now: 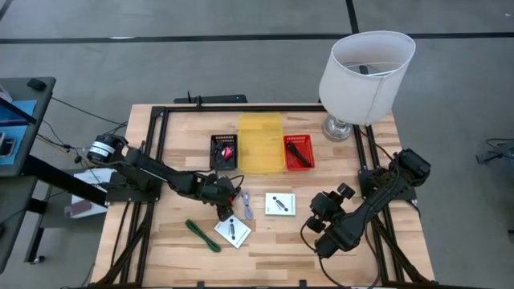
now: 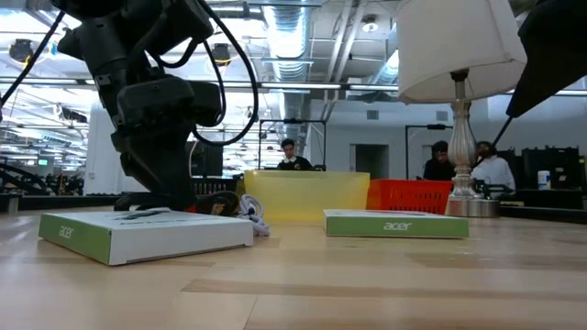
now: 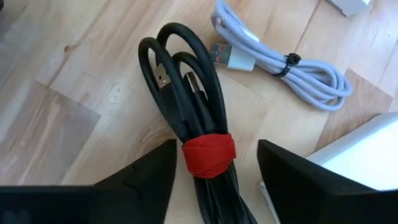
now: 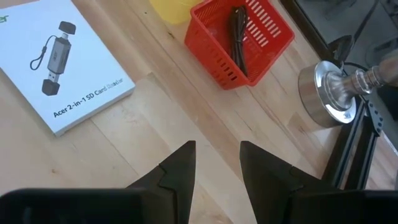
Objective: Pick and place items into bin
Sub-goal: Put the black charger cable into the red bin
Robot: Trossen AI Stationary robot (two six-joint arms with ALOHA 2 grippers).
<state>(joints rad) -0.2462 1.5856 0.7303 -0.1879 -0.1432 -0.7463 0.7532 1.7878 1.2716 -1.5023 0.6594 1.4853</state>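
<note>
The left gripper (image 3: pixel 214 171) straddles the black cord (image 3: pixel 193 118) with fingers wide apart; the right gripper (image 4: pixel 217 165) waits, narrowly parted.

Grey floor (image 1: pixel 241 24), perhaps carpeted

"Acer 2-in-1 SD Card Reader" on white box (image 4: pixel 65 65), "acer" on box edges (image 2: pixel 396 225)

A lamp with a white shade (image 1: pixel 367 74) stands on a metal base (image 4: pixel 329 98) at the far right corner of the wooden table (image 1: pixel 273 253). In the low view, three people (image 2: pixel 292 154) sit far behind the table, in a large room with pipes on the ceiling.
</note>
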